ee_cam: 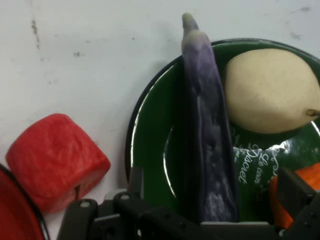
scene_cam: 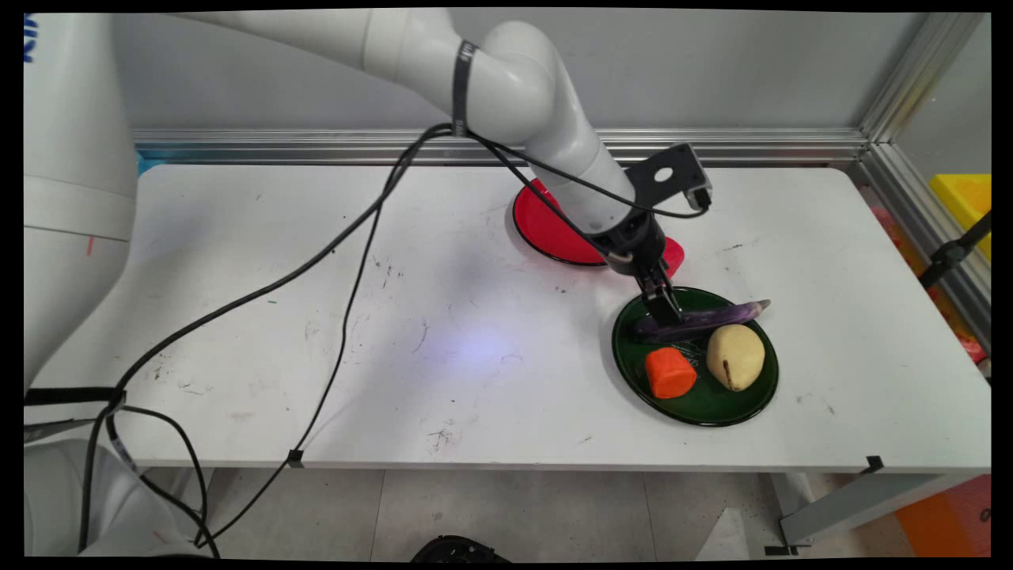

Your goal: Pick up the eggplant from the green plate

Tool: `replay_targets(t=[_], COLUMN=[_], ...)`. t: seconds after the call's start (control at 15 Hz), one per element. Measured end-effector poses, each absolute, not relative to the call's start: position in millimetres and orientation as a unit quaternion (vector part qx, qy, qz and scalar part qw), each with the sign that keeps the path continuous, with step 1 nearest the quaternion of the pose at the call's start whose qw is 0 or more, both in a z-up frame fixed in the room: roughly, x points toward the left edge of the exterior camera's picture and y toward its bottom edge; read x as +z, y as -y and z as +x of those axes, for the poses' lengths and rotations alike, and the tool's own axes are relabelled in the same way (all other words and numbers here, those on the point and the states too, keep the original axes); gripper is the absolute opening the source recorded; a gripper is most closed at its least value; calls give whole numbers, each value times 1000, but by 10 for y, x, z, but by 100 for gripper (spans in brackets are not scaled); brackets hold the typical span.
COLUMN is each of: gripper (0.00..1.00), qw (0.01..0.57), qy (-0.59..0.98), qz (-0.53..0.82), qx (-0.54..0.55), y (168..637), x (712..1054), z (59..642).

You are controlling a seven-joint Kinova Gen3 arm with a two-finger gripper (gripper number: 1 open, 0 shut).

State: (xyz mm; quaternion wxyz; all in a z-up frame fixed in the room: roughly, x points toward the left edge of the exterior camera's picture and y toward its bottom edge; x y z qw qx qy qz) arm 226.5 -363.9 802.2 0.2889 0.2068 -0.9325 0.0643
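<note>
The tool (scene_cam: 663,307) is down over the purple eggplant (scene_cam: 704,318), not gripping it, its jaws open but partly hidden. The eggplant lies across the green plate's (scene_cam: 712,408) far rim, near the worktop's (scene_cam: 316,261) right edge, beside a pear (scene_cam: 736,356) and carrot chunk (scene_cam: 669,373).

The eggplant (scene_cam: 712,319) (ee_cam: 210,145) is purple, mottled paler along its length, with a greenish tip. The plate (scene_cam: 696,408) (ee_cam: 150,145) under it is dark green with white script lettering. The pear (scene_cam: 736,356) (ee_cam: 270,90) is pale yellow; the carrot piece (scene_cam: 669,373) (ee_cam: 312,185) orange. The block (scene_cam: 673,254) (ee_cam: 55,160) and second plate (scene_cam: 542,226) are red. The table (scene_cam: 316,317) is white, scuffed.
</note>
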Motion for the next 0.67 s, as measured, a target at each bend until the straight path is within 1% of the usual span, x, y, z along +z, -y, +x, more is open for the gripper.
replay_targets(t=[0.67], gripper=[100], qw=[270], qy=[940], qz=[200], qx=[53], y=[3768], x=[7691], z=[2037])
